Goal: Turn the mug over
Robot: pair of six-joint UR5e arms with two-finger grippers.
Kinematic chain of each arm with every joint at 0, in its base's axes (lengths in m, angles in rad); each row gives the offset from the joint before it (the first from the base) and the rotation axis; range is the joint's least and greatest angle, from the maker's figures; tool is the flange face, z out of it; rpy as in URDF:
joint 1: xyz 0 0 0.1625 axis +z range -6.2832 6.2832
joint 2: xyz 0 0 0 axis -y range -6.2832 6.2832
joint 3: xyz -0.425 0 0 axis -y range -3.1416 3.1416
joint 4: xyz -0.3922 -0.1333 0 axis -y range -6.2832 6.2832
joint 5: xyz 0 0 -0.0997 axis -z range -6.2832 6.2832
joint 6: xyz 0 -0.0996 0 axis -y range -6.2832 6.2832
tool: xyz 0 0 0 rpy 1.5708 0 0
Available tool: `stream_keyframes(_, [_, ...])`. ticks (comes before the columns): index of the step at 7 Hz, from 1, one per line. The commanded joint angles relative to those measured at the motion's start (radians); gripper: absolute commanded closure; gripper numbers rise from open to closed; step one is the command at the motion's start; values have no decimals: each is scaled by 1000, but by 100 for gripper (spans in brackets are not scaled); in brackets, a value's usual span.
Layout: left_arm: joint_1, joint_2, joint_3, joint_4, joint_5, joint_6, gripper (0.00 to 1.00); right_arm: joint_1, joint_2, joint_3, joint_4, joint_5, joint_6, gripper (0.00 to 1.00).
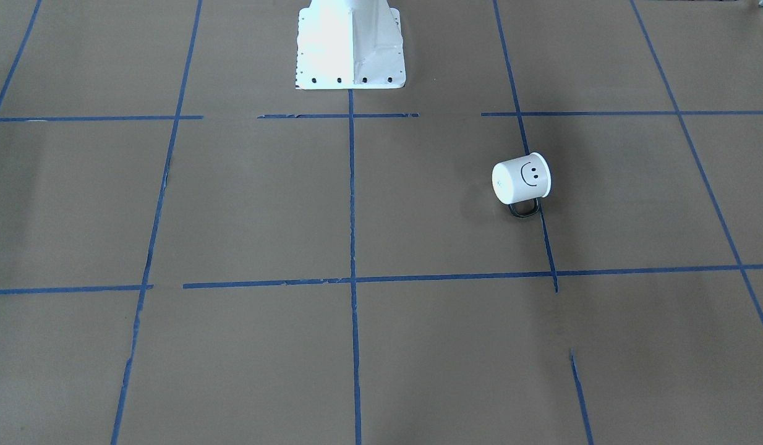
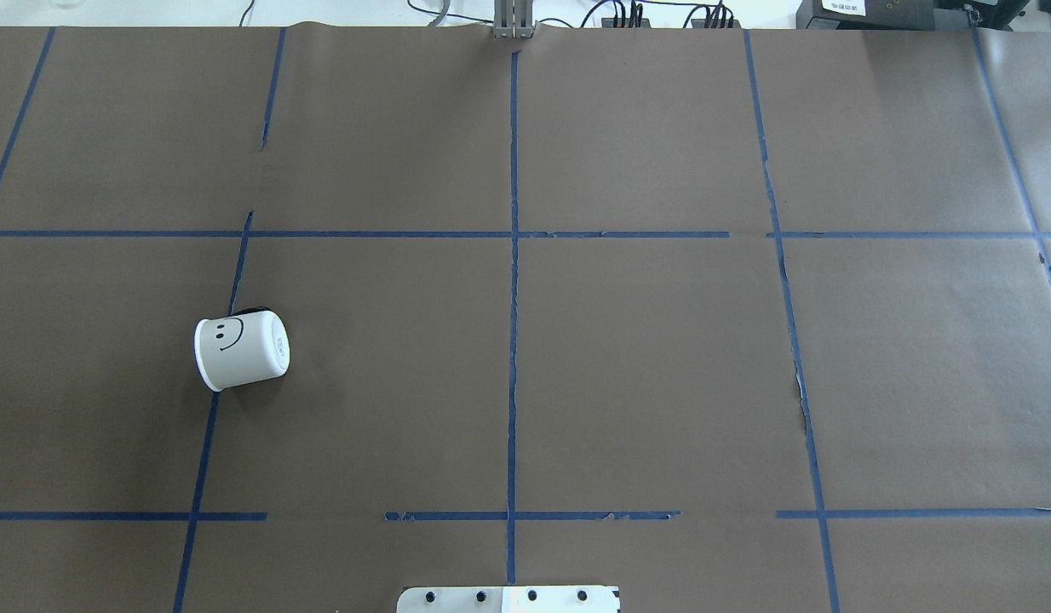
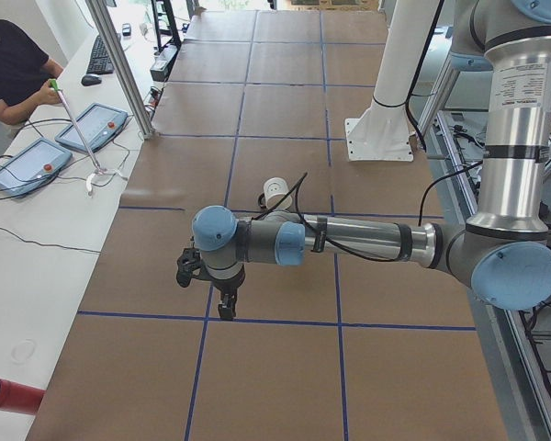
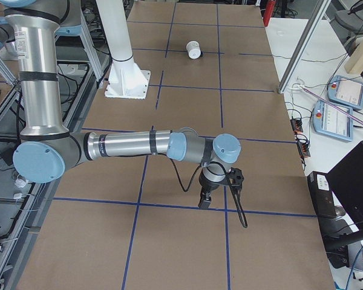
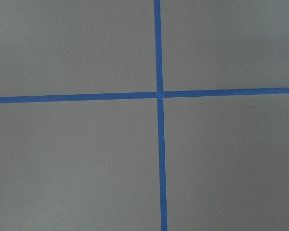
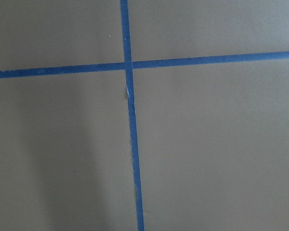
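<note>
The mug [image 1: 521,179] is white with a black smiley face and lies on its side on the brown table, its black handle [image 1: 523,210] low against the surface. In the overhead view the mug [image 2: 240,349] is at the left middle, its mouth toward the table's left end. It also shows in the left side view [image 3: 276,193] and the right side view [image 4: 194,49]. My left gripper [image 3: 226,308] hangs over the table's left end, well short of the mug. My right gripper [image 4: 204,202] hangs over the right end, far away. Whether either is open, I cannot tell.
The table is covered with brown paper with a blue tape grid [image 2: 514,255]. The white robot pedestal [image 1: 350,46] stands at the robot's edge. An operator [image 3: 9,73] and touch panels [image 3: 92,127] are beside the table. Both wrist views show only paper and tape.
</note>
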Motion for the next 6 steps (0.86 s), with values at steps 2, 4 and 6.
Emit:
stream_keyframes(2, [0, -1, -2, 0, 0, -1, 0, 0, 0, 0, 0, 0, 0, 0])
stream_keyframes(4, [0, -2, -3, 0, 0, 1, 0, 0, 0, 0, 0, 0, 0, 0])
stream_keyframes(6, [0, -40, -6, 0, 0, -6, 0, 0, 0, 0, 0, 0, 0, 0])
